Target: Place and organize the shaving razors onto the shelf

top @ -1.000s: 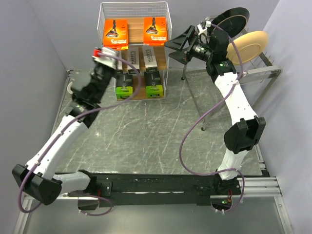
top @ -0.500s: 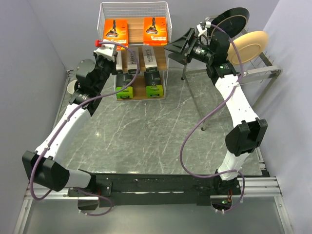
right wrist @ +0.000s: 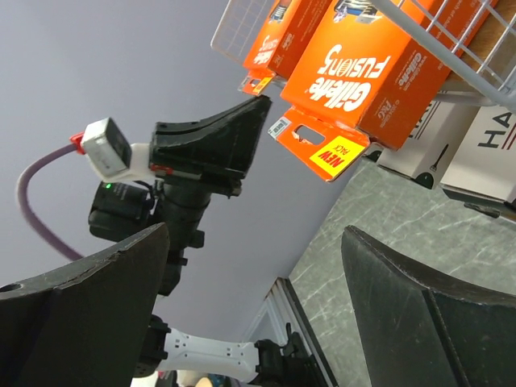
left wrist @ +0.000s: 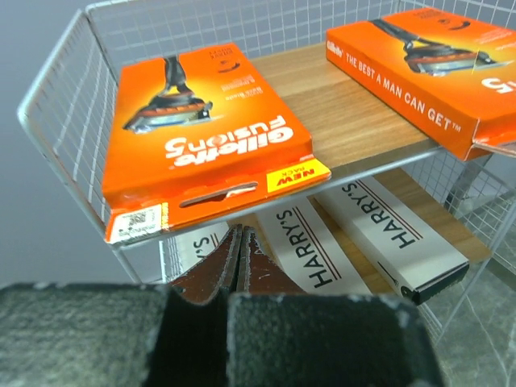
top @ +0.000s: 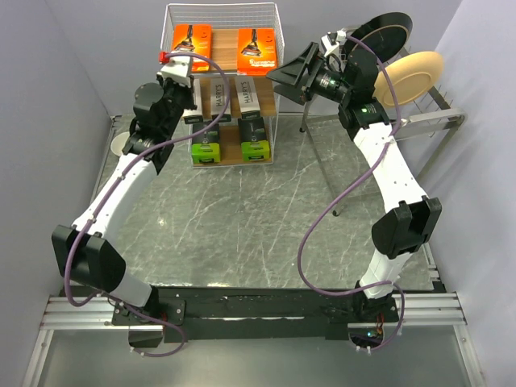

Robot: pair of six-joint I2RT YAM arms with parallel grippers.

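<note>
The white wire shelf (top: 278, 48) stands at the back of the table. Its top tier holds two orange razor packs (top: 192, 39) (top: 256, 50), the middle tier white HARRY'S boxes (top: 247, 95), the bottom tier two black boxes with lime-green ends (top: 205, 147) (top: 255, 147). My left gripper (top: 179, 76) is shut and empty at the near edge of the left orange pack (left wrist: 205, 133), its fingertips (left wrist: 240, 250) just below that pack, over the HARRY'S boxes (left wrist: 310, 246). My right gripper (top: 294, 72) is open and empty beside the shelf's right side, facing the right orange pack (right wrist: 363, 72).
A grey dish rack (top: 431, 121) with a black plate (top: 387, 32) and a beige plate (top: 411, 76) stands at the back right, behind my right arm. A small white round thing (top: 121, 147) lies at the left wall. Marble tabletop (top: 258, 218) lies in front of the shelf.
My left arm has moved forward and slightly down to the shelf's top left corner. The left orange pack now sits a little farther back. My right gripper has shifted slightly left.
</note>
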